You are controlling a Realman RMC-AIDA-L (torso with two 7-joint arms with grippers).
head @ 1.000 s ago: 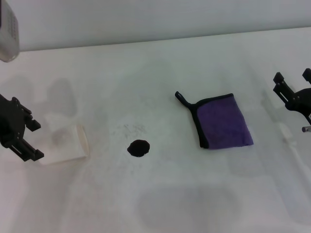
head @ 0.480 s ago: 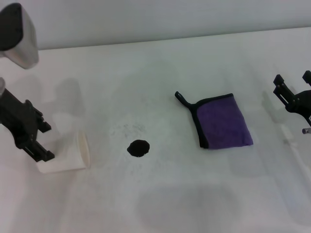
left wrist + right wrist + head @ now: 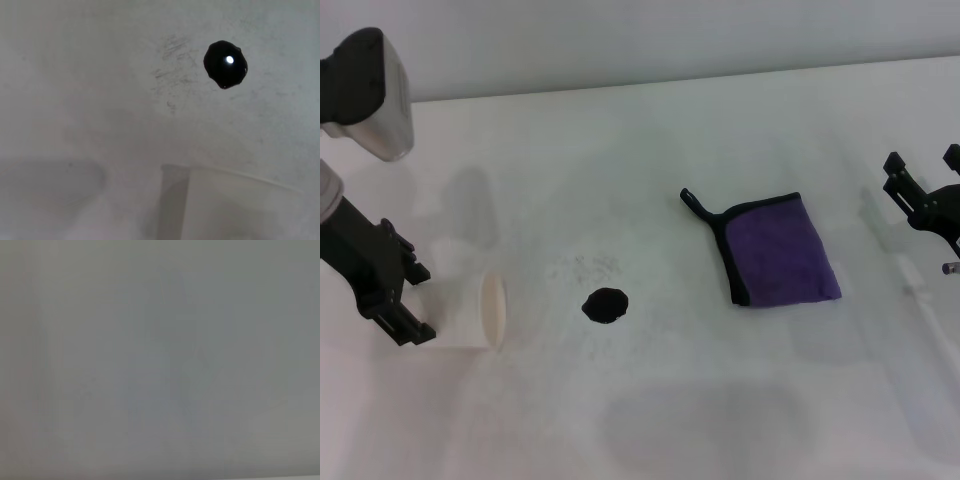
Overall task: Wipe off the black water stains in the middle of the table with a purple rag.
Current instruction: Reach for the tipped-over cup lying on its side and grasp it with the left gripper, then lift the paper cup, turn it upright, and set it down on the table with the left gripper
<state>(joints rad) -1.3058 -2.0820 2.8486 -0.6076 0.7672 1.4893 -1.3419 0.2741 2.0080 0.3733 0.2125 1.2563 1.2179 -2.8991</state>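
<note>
The left gripper, open, hovers beside a tipped white paper cup. The black stain marks mid-tabletop; the purple rag lies right of it. The right gripper, likewise open, waits far right.

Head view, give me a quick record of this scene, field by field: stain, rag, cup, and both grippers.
stain: one black blot mid-table, unwiped, faint grey specks beside it
rag: purple, folded, flat on table, to the robot's right of the stain, apart from it
cup: white paper cup on its side, to the robot's left of the stain
left gripper: at the cup
right gripper: at the table's right edge, off the rag
</note>
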